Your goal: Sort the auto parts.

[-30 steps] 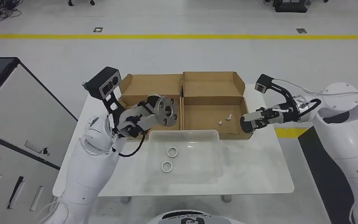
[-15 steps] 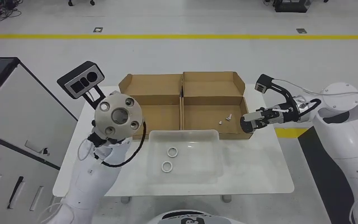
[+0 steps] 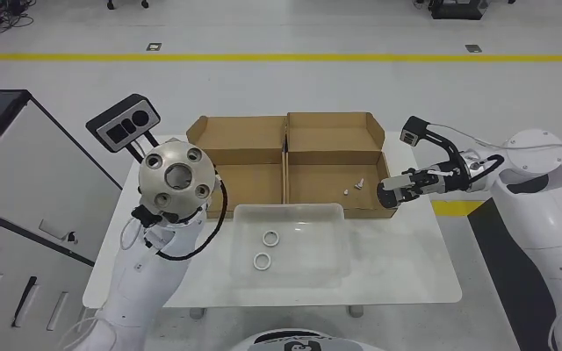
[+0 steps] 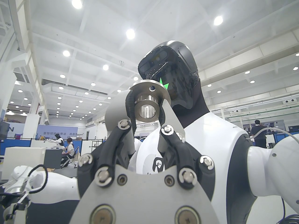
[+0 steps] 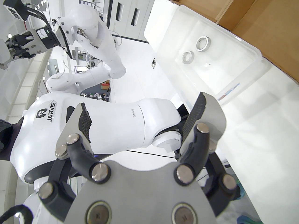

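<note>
My left gripper [image 4: 146, 108] is shut on the hub of a round metal flange [image 4: 149, 86] with bolt holes. In the top view the flange [image 3: 178, 180] is held high, facing the camera, above the table's left side. My right gripper [image 3: 385, 195] stands open by the right wall of the right cardboard box [image 3: 334, 140]; nothing lies between its fingers [image 5: 198, 113]. Two metal rings [image 3: 272, 238] [image 3: 262, 261] lie in the clear tray [image 3: 290, 208]. Small white parts [image 3: 354, 187] rest in the right box.
A left cardboard box [image 3: 237, 140] adjoins the right one at the back of the white table [image 3: 413, 263]. The clear tray [image 5: 149, 27] with the rings [image 5: 202, 43] sits just in front of the boxes. A light grey cabinet [image 3: 35, 175] stands left of the table.
My left arm has lifted the flange from over the left box up toward the top camera and turned it face-up, then drifted slightly left. The right arm has not moved.
</note>
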Controlling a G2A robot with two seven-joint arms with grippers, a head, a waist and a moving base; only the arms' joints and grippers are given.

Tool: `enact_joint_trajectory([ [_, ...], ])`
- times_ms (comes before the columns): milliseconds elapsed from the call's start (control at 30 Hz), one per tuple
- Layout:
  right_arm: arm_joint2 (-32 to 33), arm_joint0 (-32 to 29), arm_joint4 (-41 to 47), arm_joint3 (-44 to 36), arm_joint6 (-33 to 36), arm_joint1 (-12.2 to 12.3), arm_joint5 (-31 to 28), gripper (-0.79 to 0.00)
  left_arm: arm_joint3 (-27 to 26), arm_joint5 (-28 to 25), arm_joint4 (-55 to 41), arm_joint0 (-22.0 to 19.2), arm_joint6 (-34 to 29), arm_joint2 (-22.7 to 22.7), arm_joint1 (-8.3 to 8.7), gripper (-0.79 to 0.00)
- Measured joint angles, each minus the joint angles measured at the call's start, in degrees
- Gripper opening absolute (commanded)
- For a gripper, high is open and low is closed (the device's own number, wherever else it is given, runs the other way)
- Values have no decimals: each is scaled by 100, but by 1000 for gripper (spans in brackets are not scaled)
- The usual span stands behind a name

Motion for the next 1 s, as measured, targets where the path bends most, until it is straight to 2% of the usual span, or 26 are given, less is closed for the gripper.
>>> enact_joint_trajectory([
  [133, 0, 0, 0, 0, 0, 0, 0, 0, 11, 290, 312, 4, 281, -108, -9, -785],
  [300, 0, 0, 0, 0, 0, 0, 0, 0, 319, 1041, 1227, -24, 525, -325, 8, -785],
  [467, 0, 0, 0, 0, 0, 0, 0, 0, 507, 1435, 1614, -64, 766, -351, 3, -785],
  [667, 0, 0, 0, 0, 0, 0, 0, 0, 1052, 1933, 2288, -530, 1085, -346, -22, -785],
  [800, 0, 0, 0, 0, 0, 0, 0, 0, 1482, 2287, 3254, -862, 1086, -326, -16, -785],
  [1000, 0, 0, 0, 0, 0, 0, 0, 0, 1752, 2581, 4443, -914, 881, -388, 43, -785],
])
